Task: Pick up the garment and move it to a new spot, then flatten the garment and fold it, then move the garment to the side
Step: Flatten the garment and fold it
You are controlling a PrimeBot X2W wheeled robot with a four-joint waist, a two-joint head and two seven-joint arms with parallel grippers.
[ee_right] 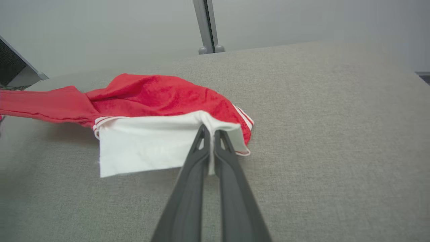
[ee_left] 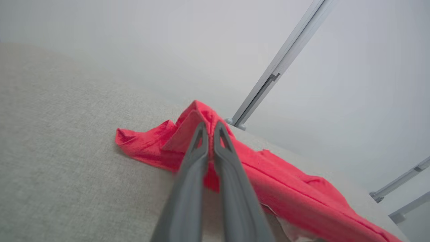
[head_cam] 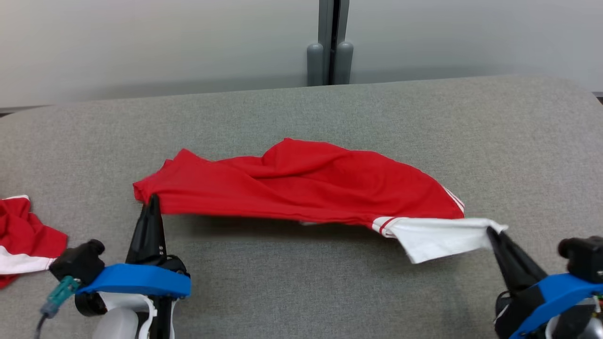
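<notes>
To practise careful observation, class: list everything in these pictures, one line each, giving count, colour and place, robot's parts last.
table: one, grey fabric top, beneath both cloths.
garment: one, red with a white end, spread across the table's middle.
second cloth: one, red and white, crumpled at the table's left edge.
posts: several, grey, upright behind the table's far edge.
left gripper: one, dark fingers, blue mount, shut on the garment's red corner.
right gripper: one, dark fingers, blue mount, shut on the garment's white corner.
</notes>
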